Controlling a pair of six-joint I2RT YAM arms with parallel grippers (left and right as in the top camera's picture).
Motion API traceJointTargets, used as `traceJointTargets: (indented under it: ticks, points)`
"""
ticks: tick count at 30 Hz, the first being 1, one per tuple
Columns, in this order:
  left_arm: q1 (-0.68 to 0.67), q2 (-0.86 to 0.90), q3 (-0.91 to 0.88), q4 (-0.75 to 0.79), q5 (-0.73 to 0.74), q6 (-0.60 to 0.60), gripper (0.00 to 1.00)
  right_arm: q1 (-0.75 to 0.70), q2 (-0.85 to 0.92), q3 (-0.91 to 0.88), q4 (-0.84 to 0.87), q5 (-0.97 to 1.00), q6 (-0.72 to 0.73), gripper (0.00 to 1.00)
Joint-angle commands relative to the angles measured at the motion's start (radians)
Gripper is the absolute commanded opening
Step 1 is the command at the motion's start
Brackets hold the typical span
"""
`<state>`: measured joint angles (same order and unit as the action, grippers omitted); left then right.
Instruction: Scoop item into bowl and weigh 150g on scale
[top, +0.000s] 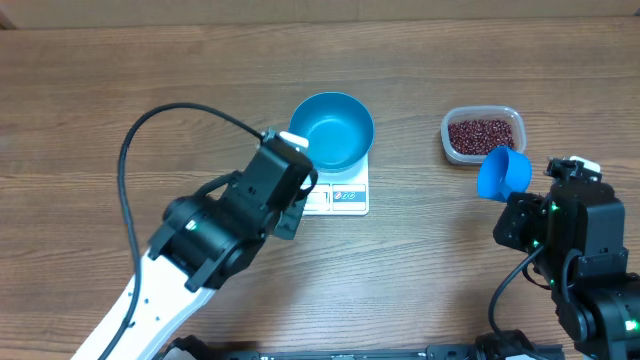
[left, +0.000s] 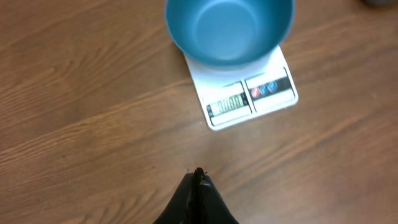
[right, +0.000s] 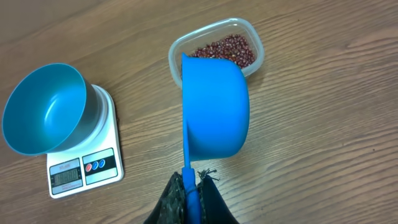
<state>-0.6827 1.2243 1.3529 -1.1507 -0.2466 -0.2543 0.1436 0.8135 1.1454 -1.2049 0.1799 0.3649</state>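
The left gripper (left: 198, 177) is closed, empty. The bowl (top: 332, 130) is seated on the scale (top: 350, 197), display toward 6 o'clock. At its 3 o'clock, beans (top: 483, 133) are kept in a tub (top: 444, 132). The scoop (right: 214, 106), handle toward 6 o'clock, is clamped by the right gripper (right: 191, 183), as shown from that wrist and overhead.

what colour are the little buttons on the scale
Red and blue buttons on the white scale; the right wrist view shows them best.

Bowl (top: 332, 130) sits on the scale (top: 348, 196), about mid-table (top: 420, 270). Well off to my right is the tub (top: 446, 133) with the beans (top: 482, 133) in it. The scoop (top: 503, 172) hangs just in front of it, handle in my right fingers (right: 214, 202).
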Motion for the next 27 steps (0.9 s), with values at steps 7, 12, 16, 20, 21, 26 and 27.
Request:
traceJointTargets:
  ticks: [7, 12, 16, 20, 21, 26, 27]
  points:
    - [0.002, -0.099, 0.013, -0.101, 0.237, 0.038, 0.99, -0.005, -0.004, 0.03, -0.009, -0.003, -0.007, 0.04]
    - [0.002, -0.099, 0.013, -0.105, 0.227, 0.037, 0.99, -0.005, -0.004, 0.03, -0.01, -0.003, -0.008, 0.04]
    - [0.002, -0.099, 0.013, -0.106, 0.213, 0.038, 1.0, -0.005, -0.004, 0.03, -0.009, -0.01, -0.034, 0.04]
    - [0.002, -0.099, 0.013, -0.106, 0.214, 0.038, 0.99, -0.005, -0.004, 0.03, -0.005, -0.01, -0.035, 0.04]
    - [0.002, -0.099, 0.013, -0.106, 0.213, 0.038, 1.0, -0.004, -0.004, 0.03, 0.0, -0.013, -0.053, 0.04]
    - [0.002, -0.099, 0.013, -0.106, 0.213, 0.038, 1.0, -0.003, 0.027, 0.031, 0.09, -0.035, -0.193, 0.04]
    - [0.002, -0.099, 0.013, -0.106, 0.213, 0.038, 1.0, -0.003, 0.05, 0.036, 0.098, -0.036, -0.195, 0.04]
